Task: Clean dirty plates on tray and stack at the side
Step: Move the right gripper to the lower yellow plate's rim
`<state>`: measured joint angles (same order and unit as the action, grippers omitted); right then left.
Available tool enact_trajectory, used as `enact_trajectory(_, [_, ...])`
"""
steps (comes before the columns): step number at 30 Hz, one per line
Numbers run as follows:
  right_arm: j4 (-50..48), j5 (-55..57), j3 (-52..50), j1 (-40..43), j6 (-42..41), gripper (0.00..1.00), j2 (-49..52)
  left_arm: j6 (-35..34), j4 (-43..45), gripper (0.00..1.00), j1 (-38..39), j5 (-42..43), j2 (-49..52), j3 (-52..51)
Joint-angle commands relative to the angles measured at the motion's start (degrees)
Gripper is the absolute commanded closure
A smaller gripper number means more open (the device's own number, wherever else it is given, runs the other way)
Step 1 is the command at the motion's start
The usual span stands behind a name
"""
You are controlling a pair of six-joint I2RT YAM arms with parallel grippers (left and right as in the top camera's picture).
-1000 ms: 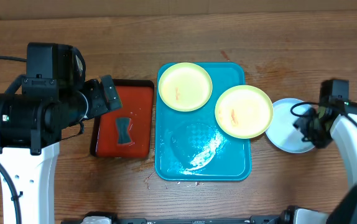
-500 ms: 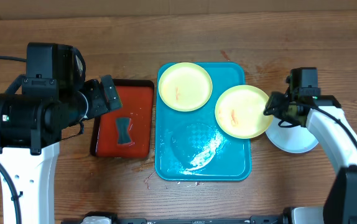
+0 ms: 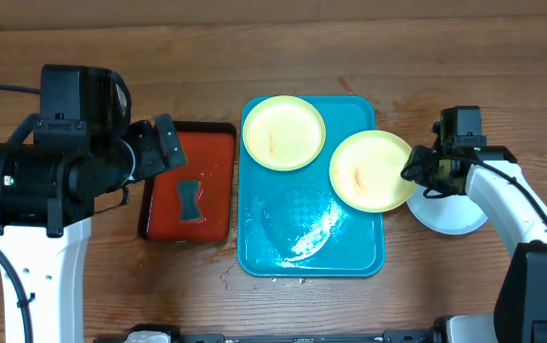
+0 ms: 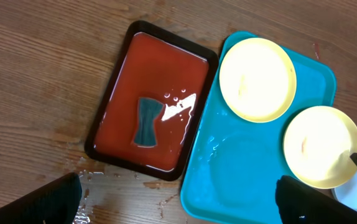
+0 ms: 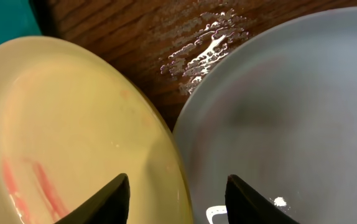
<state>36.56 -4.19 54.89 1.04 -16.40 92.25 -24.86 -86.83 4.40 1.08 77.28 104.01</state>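
The turquoise tray [image 3: 293, 252] holds two pale yellow plates with orange-red smears: one at its back left [image 3: 283, 131], one at its right edge [image 3: 371, 170] overhanging the rim. The pale blue-white plate [image 3: 450, 217] lies on the bare wood right of the tray. My right gripper [image 3: 415, 175] is open, its fingers [image 5: 177, 198] straddling the right edge of the right yellow plate [image 5: 73, 137], above where it overlaps the blue-white plate [image 5: 290, 112]. My left gripper [image 4: 178, 202] is open and empty, high above the red tray.
A red tray with black rim [image 3: 216, 143] stands left of the turquoise tray, with a small dark sponge [image 3: 189, 200] in it. Water drops lie on the wood near the turquoise tray's front left corner [image 3: 231, 274] and between the two right plates [image 5: 203, 46].
My right gripper moved from the blue-white plate's right side to the left, reaching the right yellow plate's edge. The left arm has not moved.
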Motion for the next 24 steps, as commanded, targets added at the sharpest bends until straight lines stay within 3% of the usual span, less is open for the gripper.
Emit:
enact_trajectory(1, [-1.2,-0.2,-1.4,-0.1,-0.1,0.69,1.5,0.9,0.2,0.00,0.0,0.1,0.3,0.3])
enact_trajectory(3, [-1.4,-0.4,-1.5,-0.1,0.0,0.91,1.6,0.9,0.3,0.00,0.0,0.0,0.3,0.3])
enact_trajectory(4, [-1.3,-0.4,-1.3,-0.1,0.0,0.96,1.4,0.9,0.3,0.00,0.0,0.0,0.3,0.3])
enact_trajectory(11, [9.9,-2.3,4.8,-1.9,0.0,0.96,-6.0,0.9,0.2,0.00,0.0,1.6,0.3,0.3])
enact_trajectory(16, [17.5,-4.0,5.2,-8.8,-0.2,0.96,-11.9,1.1,0.0,0.00,0.0,2.4,0.3,0.3])
enact_trajectory(20, [21.1,1.7,4.2,-15.8,-9.7,0.96,-11.3,1.1,0.2,0.00,0.0,2.4,0.3,0.3])
enact_trajectory(24, [18.1,5.7,0.0,-22.1,-20.2,0.96,-9.5,1.2,-0.2,0.00,0.1,4.6,0.3,0.3])
